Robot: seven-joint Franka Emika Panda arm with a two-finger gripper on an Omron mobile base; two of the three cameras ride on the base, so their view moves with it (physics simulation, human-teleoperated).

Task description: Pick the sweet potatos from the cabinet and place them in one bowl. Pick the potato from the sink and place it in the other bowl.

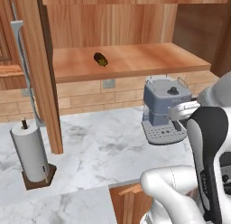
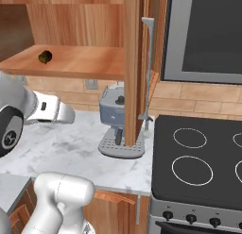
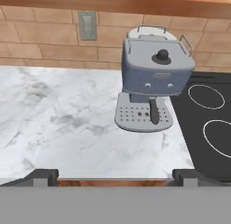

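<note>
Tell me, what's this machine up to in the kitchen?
The white robot arm is holding nothing right now. Its fingers stand wide open, high up in front of the marble counter, facing a blue-grey coffee machine beside the stove. Above, the wooden cabinet is open, and one dark sweet potato lies on its shelf, untouched. A paper towel roll stands further along the counter. So the fetching hasn't started yet.

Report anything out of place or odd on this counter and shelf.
Nothing is spilled, tipped or damaged. One sweet potato lies alone on the cabinet shelf. The coffee machine and paper towel roll stand upright on the counter.
</note>
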